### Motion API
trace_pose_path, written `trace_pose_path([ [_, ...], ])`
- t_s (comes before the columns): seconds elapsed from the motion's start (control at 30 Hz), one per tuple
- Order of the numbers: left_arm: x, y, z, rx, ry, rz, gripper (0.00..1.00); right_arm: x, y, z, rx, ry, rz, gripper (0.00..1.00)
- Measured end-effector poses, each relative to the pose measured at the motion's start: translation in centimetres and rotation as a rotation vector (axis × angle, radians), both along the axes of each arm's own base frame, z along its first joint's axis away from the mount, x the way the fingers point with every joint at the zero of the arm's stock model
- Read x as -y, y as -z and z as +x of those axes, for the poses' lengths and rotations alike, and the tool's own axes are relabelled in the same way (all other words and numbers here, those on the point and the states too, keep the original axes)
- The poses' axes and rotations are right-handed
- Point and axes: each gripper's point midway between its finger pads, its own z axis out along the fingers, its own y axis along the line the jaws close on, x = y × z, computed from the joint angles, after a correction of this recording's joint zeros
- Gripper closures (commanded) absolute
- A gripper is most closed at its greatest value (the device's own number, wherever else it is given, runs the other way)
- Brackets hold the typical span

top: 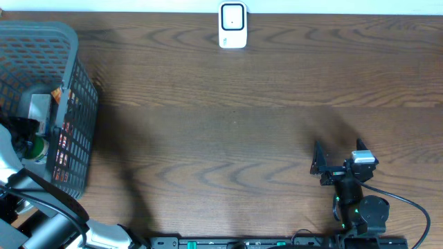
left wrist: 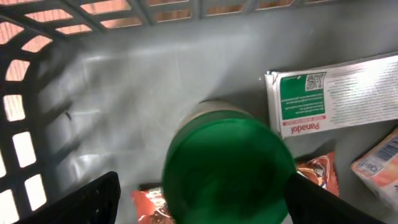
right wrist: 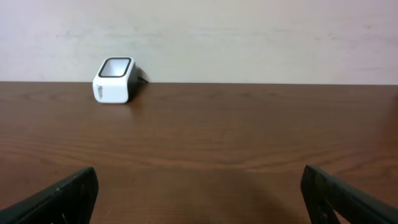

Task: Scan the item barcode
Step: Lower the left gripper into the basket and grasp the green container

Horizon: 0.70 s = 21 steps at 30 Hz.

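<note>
Left claw [left wrist: 211, 199] open over green-capped bottle [left wrist: 227, 165] in basket [left wrist: 124, 81].
It should centre on the cap before clenching; right claw [right wrist: 202, 199] hangs released.

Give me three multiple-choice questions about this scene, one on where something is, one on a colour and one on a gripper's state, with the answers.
1. Where on the table does the white scanner stand?
A. near edge, left corner
B. dead centre
C. far edge, near the middle

2. What colour is the round lid between the fingers of the left gripper?
A. red
B. green
C. blue

3. How is the right gripper?
A. open and empty
B. shut on nothing
C. shut on the scanner

Answers:
1 C, the overhead view shows it at the far edge.
2 B, the left wrist view shows a green lid.
3 A, its fingers stand wide apart with only bare table between them.
</note>
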Motion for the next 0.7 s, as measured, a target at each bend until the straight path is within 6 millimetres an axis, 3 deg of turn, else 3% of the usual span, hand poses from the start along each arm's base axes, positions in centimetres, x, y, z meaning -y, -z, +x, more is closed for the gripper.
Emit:
trace_pose_path([
  [0.27,-1.2,0.7,1.4,0.022,0.003,0.012,0.14,0.0,0.0,0.0,0.000,0.000,0.000,0.01],
  [0.5,0.3,6.5,-0.5,-0.124,-0.002,-0.117,0.14,0.0,0.0,0.0,0.000,0.000,0.000,0.01],
  [0.7,0.5,6.1,-0.8,-0.127,-0.002,-0.118,0.14,0.0,0.0,0.0,0.000,0.000,0.000,0.01],
])
